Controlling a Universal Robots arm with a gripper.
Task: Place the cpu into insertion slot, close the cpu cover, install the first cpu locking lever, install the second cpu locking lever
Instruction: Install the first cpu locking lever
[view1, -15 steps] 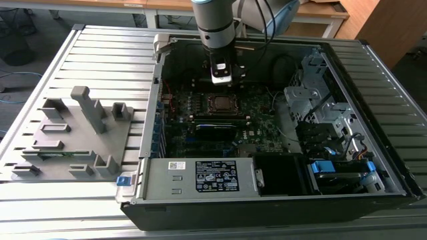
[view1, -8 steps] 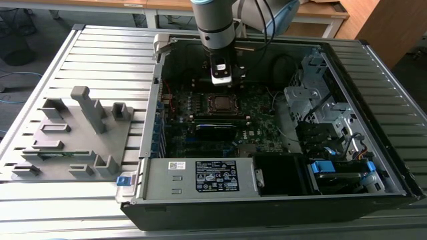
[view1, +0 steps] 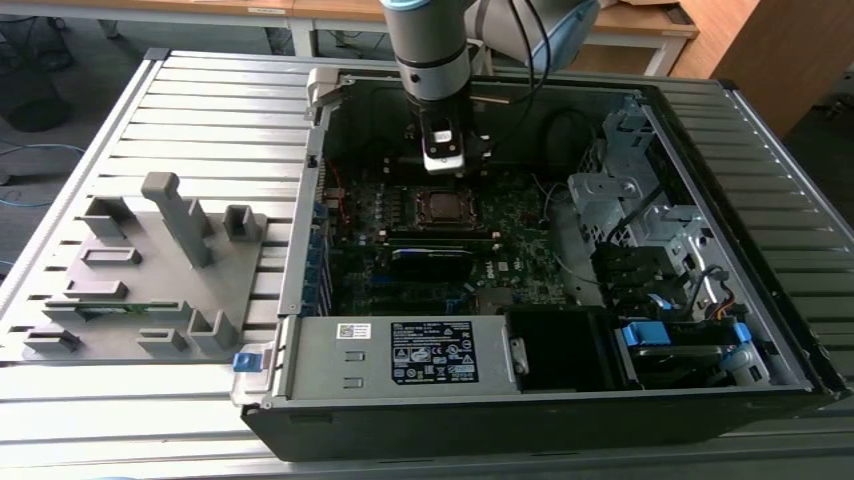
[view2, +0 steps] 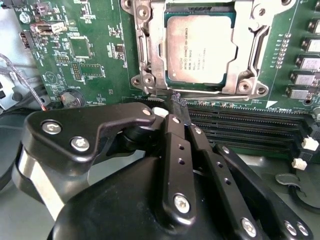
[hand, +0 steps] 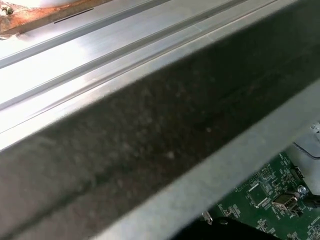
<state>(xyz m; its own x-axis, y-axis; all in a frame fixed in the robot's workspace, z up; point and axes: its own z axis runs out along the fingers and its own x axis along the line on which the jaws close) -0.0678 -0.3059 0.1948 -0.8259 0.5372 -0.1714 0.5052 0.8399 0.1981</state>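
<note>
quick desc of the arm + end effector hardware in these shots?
Silver-grey tubular arm with a light blue joint cap and black cables alongside. A white-and-black module sits at the wrist. End effector: matte black linkage fingers, silver screws, rows of small holes.

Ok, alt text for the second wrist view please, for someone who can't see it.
A silver-topped cpu sits in the insertion slot on a green motherboard, with the silvery cpu cover framing it. The black end effector is in the foreground, its tips close together just short of the socket's edge, beside black memory slots.
</note>
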